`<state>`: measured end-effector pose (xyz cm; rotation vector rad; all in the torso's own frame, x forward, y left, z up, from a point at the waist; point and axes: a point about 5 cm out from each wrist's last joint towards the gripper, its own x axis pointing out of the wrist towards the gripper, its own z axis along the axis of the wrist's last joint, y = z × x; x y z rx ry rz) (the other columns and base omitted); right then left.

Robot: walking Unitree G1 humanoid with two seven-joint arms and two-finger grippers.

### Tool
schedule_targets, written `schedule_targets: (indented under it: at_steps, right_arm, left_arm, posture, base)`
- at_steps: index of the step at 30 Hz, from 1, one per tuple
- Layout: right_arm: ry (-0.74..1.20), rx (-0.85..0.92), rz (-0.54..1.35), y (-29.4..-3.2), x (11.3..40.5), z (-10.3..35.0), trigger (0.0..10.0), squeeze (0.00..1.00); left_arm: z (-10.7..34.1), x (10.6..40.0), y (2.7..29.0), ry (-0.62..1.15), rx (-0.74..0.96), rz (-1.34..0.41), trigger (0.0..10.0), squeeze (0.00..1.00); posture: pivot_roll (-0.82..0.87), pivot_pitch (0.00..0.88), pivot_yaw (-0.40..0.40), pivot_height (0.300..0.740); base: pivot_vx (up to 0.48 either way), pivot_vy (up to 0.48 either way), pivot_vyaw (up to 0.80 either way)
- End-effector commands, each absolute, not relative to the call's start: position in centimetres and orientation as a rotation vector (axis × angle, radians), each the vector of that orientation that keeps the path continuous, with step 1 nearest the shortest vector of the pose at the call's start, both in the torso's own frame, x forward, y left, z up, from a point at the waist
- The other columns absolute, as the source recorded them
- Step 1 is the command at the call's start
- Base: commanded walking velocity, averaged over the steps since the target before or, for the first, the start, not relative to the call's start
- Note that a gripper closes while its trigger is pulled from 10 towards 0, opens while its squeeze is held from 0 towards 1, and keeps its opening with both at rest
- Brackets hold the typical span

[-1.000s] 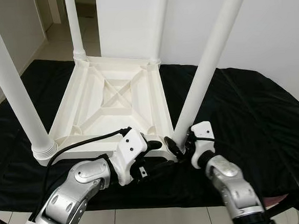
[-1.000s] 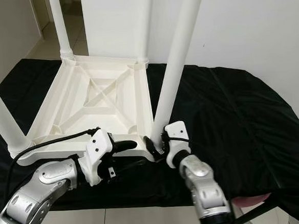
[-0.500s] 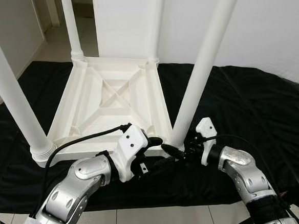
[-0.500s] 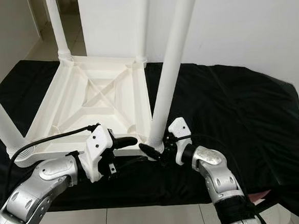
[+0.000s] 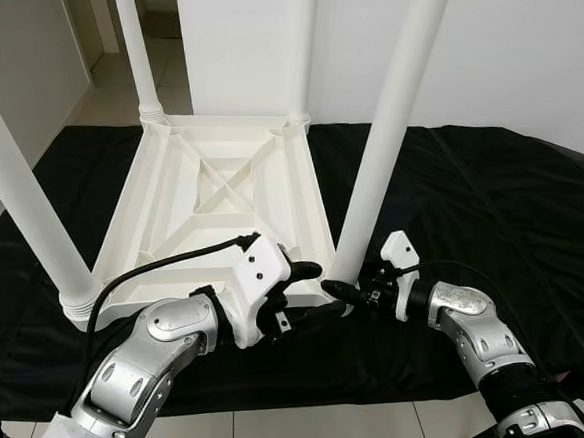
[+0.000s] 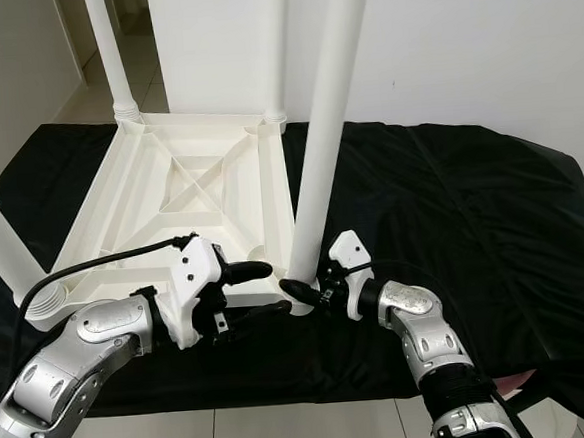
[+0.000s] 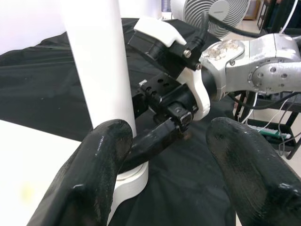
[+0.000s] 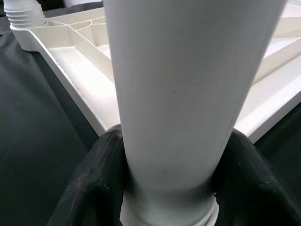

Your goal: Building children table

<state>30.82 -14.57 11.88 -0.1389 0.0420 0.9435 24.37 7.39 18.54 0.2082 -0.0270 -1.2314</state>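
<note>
A white children's table (image 5: 220,199) lies upside down on a black cloth, with all its legs pointing up. My right gripper (image 6: 302,290) is clamped on the base of the near right leg (image 5: 382,143). In the right wrist view its fingers (image 8: 94,188) press both sides of that leg (image 8: 178,94). My left gripper (image 5: 312,290) stands open just to the left of this leg, at the table's near corner. In the left wrist view its fingers (image 7: 94,174) are spread, with the leg (image 7: 99,61) and the right gripper's finger beyond them.
The black cloth (image 5: 492,205) covers the low surface; its front edge drops to a tiled floor (image 5: 317,433). The near left leg (image 5: 25,198) and two far legs (image 5: 138,49) stand tall. A white wall is behind, and a fan (image 7: 211,14) stands off to the right.
My right forearm has swung outward to the right while its gripper stays at the leg's base. The left gripper has edged slightly toward the leg. The view has shifted a little.
</note>
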Motion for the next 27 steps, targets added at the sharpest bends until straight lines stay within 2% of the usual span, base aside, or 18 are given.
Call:
schedule_targets:
  at_steps: [1, 4, 5, 6, 7, 8, 9, 12, 13, 14, 20, 27]
  right_arm:
    - [0.042, -0.123, 0.940, -14.2, 30.6, 11.8, 0.0, 0.00]
    - [0.026, -0.104, 0.898, -14.1, 30.2, 11.8, 0.0, 0.00]
    - [0.024, -0.104, 0.850, -14.0, 30.2, 11.7, 2.4, 0.00]
    - [0.022, -0.106, 0.817, -14.0, 30.1, 11.6, 2.4, 0.00]
    - [0.029, -0.109, 0.792, -13.9, 30.1, 11.5, 4.0, 0.00]
    - [0.029, -0.109, 0.792, -13.9, 30.1, 11.5, 4.0, 0.00]
    - [0.034, -0.101, 0.749, -13.7, 29.9, 11.3, 10.0, 0.00]
    - [0.030, -0.092, 0.590, -12.9, 29.3, 11.3, 10.0, 0.00]
    - [0.030, -0.092, 0.590, -12.9, 29.3, 11.3, 10.0, 0.00]
    - [0.037, -0.071, 0.498, -12.4, 28.7, 11.3, 10.0, 0.00]
    - [0.108, -0.013, 0.293, -12.2, 28.1, 10.9, 10.0, 0.00]
    - [0.081, -0.058, 0.202, -11.2, 27.7, 11.4, 10.0, 0.00]
  left_arm:
    - [18.5, 24.4, 7.3, -0.020, 0.207, -1.278, 10.0, 0.00]
    - [18.4, 24.3, 7.4, -0.016, 0.207, -1.276, 10.0, 0.00]
    - [18.4, 24.2, 7.5, -0.014, 0.208, -1.273, 10.0, 0.00]
    - [18.3, 24.2, 7.5, -0.013, 0.209, -1.270, 10.0, 0.00]
    - [18.3, 24.3, 7.5, -0.011, 0.211, -1.266, 10.0, 0.00]
    - [18.3, 24.3, 7.5, -0.011, 0.211, -1.266, 10.0, 0.00]
    - [18.2, 24.2, 7.5, -0.010, 0.211, -1.262, 10.0, 0.00]
    - [18.0, 24.1, 7.4, -0.007, 0.204, -1.257, 10.0, 0.00]
    - [18.0, 24.1, 7.4, -0.007, 0.204, -1.257, 10.0, 0.00]
    - [18.0, 23.9, 7.4, -0.005, 0.203, -1.256, 10.0, 0.00]
    - [17.9, 24.0, 7.4, -0.002, 0.206, -1.252, 10.0, 0.00]
    - [18.0, 24.1, 7.5, -0.008, 0.197, -1.237, 10.0, 0.00]
  posture:
    - [-0.01, 0.000, -0.047, 0.740]
    - [-0.01, 0.000, -0.053, 0.740]
    - [0.00, 0.000, -0.063, 0.740]
    - [0.00, 0.000, -0.063, 0.740]
    - [0.00, 0.000, -0.065, 0.740]
    - [0.00, 0.000, -0.065, 0.740]
    - [-0.01, 0.000, -0.070, 0.740]
    - [-0.02, 0.000, -0.077, 0.740]
    - [-0.02, 0.000, -0.077, 0.740]
    - [-0.02, 0.000, -0.082, 0.740]
    - [-0.02, 0.000, -0.087, 0.740]
    - [-0.02, 0.000, -0.084, 0.740]
  base:
    - [0.000, 0.000, 0.00]
    - [0.000, 0.000, 0.00]
    - [0.000, 0.000, 0.00]
    - [0.000, 0.000, 0.00]
    - [0.000, 0.000, 0.00]
    - [0.000, 0.000, 0.00]
    - [0.000, 0.000, 0.00]
    - [0.000, 0.000, 0.00]
    - [0.000, 0.000, 0.00]
    - [0.000, 0.000, 0.00]
    - [0.000, 0.000, 0.00]
    - [0.000, 0.000, 0.00]
